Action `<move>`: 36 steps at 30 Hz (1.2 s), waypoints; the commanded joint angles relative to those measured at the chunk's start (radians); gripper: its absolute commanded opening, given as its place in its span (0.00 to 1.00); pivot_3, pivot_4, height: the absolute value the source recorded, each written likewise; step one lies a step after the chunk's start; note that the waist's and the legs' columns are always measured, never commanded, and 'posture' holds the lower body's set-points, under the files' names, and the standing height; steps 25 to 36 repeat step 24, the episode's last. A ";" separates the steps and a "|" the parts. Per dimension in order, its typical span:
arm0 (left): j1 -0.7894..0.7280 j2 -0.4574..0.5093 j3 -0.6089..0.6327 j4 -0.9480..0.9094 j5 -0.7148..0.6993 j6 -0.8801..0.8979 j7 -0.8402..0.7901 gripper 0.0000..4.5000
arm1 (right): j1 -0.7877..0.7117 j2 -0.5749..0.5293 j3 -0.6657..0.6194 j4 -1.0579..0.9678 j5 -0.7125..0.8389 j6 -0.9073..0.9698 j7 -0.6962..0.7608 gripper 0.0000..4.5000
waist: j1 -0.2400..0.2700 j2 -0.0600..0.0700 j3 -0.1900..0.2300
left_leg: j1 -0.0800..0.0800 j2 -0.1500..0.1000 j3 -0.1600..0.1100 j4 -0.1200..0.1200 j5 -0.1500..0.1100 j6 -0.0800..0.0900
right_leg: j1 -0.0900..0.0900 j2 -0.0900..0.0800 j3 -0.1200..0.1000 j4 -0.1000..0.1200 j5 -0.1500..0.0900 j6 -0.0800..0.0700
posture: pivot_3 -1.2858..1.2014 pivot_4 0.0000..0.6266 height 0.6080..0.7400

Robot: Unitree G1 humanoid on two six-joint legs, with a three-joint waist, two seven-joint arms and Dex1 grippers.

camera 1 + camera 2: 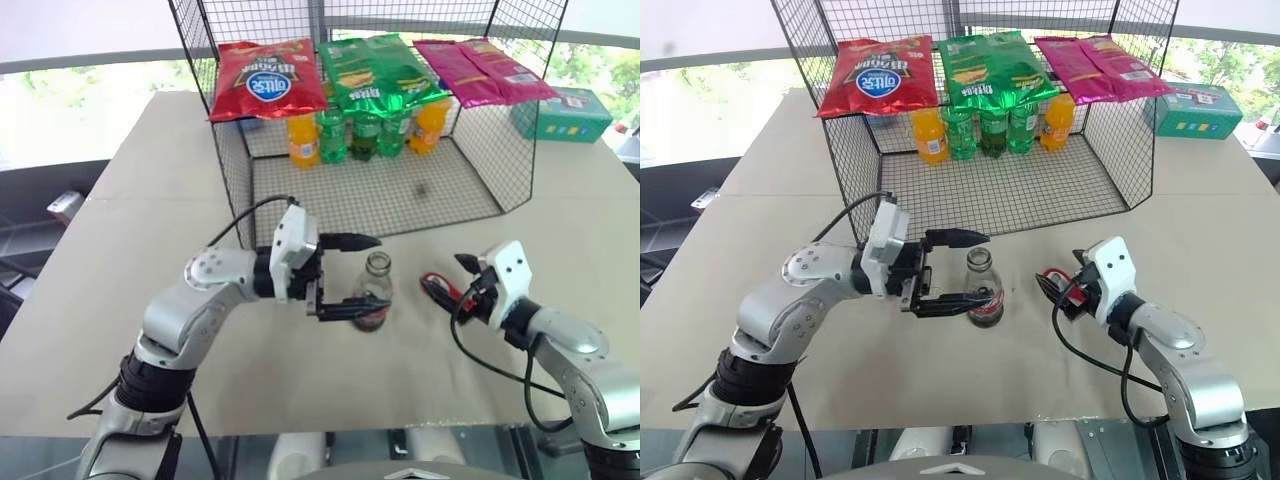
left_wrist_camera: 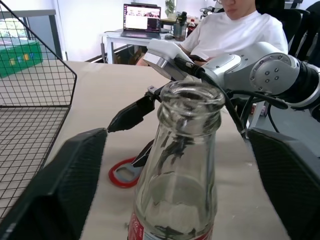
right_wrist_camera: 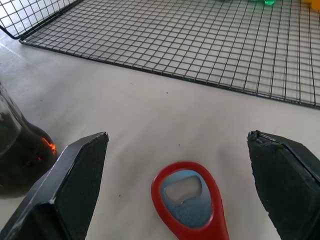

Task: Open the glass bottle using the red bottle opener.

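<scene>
At centre frame, the glass bottle (image 1: pixel 376 292) stands uncapped between the spread, non-gripping fingers of the left gripper (image 1: pixel 352 275). To its right, the red bottle opener (image 3: pixel 191 201) lies flat on the table (image 1: pixel 150 200) between the wide-open, empty right gripper (image 3: pixel 177 185).

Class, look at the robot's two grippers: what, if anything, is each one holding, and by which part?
Nothing is held. The left gripper stands open around the glass bottle; the right gripper is open over the red bottle opener lying on the table.

Uncapped glass bottle (image 1: pixel 375 292) between gripper (image 1: pixel 360 274) fingers
</scene>
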State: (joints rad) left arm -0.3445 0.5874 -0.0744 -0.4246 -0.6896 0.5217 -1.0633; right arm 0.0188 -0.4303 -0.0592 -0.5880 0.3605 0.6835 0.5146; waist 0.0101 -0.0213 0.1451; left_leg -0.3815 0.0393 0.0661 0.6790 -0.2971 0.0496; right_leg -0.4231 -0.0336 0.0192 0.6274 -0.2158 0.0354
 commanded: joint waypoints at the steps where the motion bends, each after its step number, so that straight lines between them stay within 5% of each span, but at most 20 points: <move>1: 0.032 0.017 0.099 -0.058 -0.093 0.047 0.051 0.99 | 0.010 -0.019 -0.033 -0.032 0.001 -0.067 0.005 1.00 | -0.001 0.000 0.000 | 0.000 0.000 0.000 0.000 0.000 0.000 | 0.000 0.000 0.000 0.000 0.000 0.000 | 0.52 0.24 1.00; 5: 0.141 -0.012 0.245 -0.057 -0.116 0.042 0.201 0.99 | 0.116 -0.084 -0.040 -0.017 -0.080 -0.235 0.048 1.00 | 0.002 0.001 0.000 | 0.000 0.000 -0.001 0.000 0.000 0.000 | 0.000 0.000 0.000 0.000 0.000 0.000 | 0.52 0.24 1.00; 9: 0.326 -0.071 0.315 -0.087 -0.001 -0.026 0.362 0.99 | 0.271 -0.095 -0.161 0.035 0.006 -0.407 0.178 1.00 | 0.003 0.002 0.000 | 0.000 0.000 0.000 0.000 0.000 0.000 | 0.000 -0.001 0.000 -0.001 0.000 0.001 | 0.52 0.24 1.00; 18: 0.718 -0.109 0.429 -0.016 0.133 -0.300 0.299 0.99 | 0.510 -0.198 -0.379 0.237 0.071 -0.627 0.443 1.00 | 0.003 0.000 0.001 | 0.003 0.002 0.003 0.000 -0.001 0.001 | 0.002 -0.003 0.001 -0.001 -0.002 0.002 | 0.52 0.24 1.00; 36: 0.784 -0.106 0.498 -0.011 0.137 -0.335 0.318 0.99 | 0.505 -0.210 -0.417 0.290 0.110 -0.627 0.472 1.00 | 0.002 0.002 0.001 | 0.004 0.005 0.003 0.000 -0.001 0.001 | 0.000 -0.004 0.001 -0.001 -0.002 0.003 | 0.52 0.24 1.00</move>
